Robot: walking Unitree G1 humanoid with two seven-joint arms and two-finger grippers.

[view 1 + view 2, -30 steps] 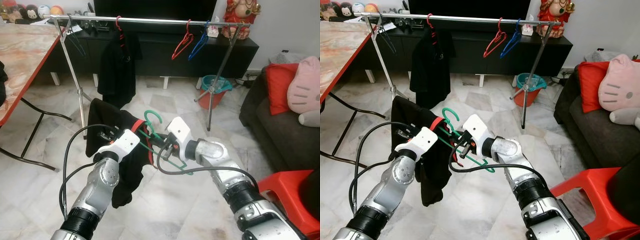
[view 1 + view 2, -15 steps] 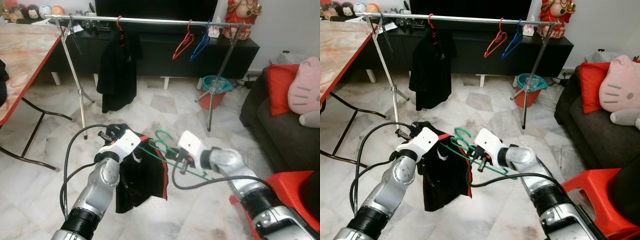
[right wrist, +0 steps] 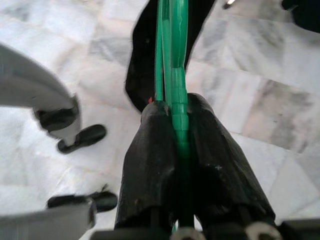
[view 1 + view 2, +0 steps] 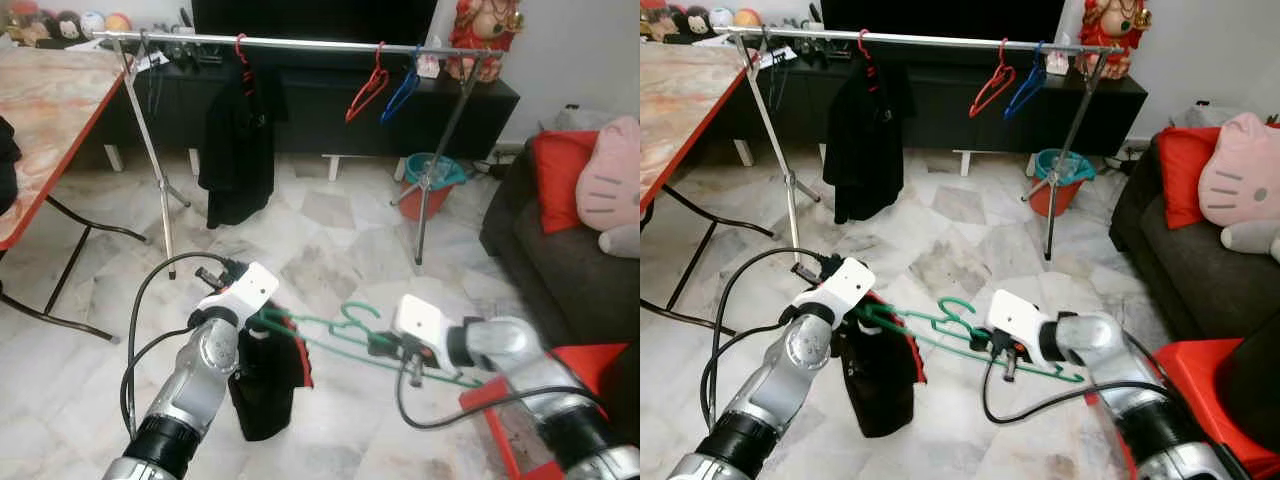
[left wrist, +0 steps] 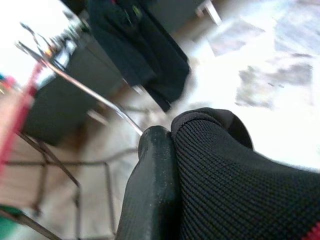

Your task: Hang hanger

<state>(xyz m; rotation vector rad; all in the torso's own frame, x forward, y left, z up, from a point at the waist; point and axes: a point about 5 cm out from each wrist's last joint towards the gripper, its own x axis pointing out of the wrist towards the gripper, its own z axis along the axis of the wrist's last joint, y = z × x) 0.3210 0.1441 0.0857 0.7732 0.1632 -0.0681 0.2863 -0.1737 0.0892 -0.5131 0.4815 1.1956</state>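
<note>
My right gripper (image 3: 175, 145) clamps the green hanger (image 4: 340, 330) low above the floor, well short of the rail (image 4: 300, 42). My left gripper (image 5: 165, 165) pinches the black shirt (image 4: 265, 385) at its far end.

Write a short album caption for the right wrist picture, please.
Right gripper clamped on a green hanger, black garment dangling over the marble floor.

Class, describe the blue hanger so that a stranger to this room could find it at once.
Find the long metal clothes rail in front of the dark TV cabinet. Near its right end two bare hangers hang together; the blue hanger is the right-hand one, beside the red hanger.
</note>
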